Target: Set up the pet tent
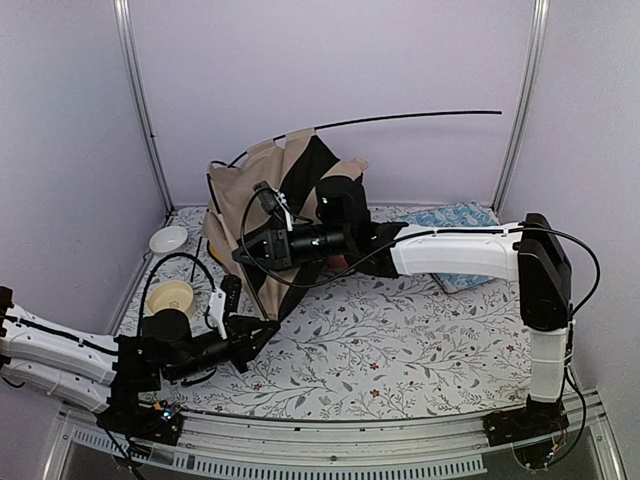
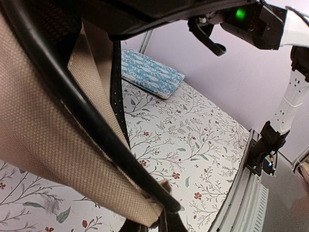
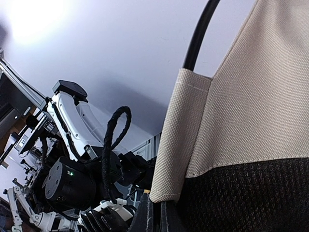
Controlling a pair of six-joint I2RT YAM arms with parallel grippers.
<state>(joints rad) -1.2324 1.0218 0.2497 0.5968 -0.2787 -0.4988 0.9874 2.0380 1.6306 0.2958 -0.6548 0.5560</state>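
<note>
The pet tent [image 1: 235,205] is seen toward the rear left of the table [image 1: 400,340], partly raised, its tan canvas gathered in folds with black panels showing between them. A thin black pole [image 1: 420,117] is seen running from its top far out to the right, above the table. The lower front corner of the tent is held by the left end effector [image 1: 265,330]. In the left wrist view its fingers [image 2: 161,224] are shown closed narrowly on the canvas corner, where a black pole [image 2: 72,101] runs down along the tan fabric [image 2: 29,130]. The front of the tent higher up is gripped by the right end effector [image 1: 250,252]. In the right wrist view the fingers [image 3: 155,217] are pinched shut on a hemmed edge where tan canvas [image 3: 241,106] meets black mesh [image 3: 241,203], and a black pole [image 3: 200,34] is seen rising from the hem.

The table is covered by a cloth printed with leaves and small red flowers. A blue patterned cushion [image 1: 455,225] is laid at the rear right, well apart from the tent, and it is also shown in the left wrist view [image 2: 152,72]. A white bowl [image 1: 168,238] and a yellowish bowl [image 1: 172,297] are placed to the left of the tent, near the table's left edge.
</note>
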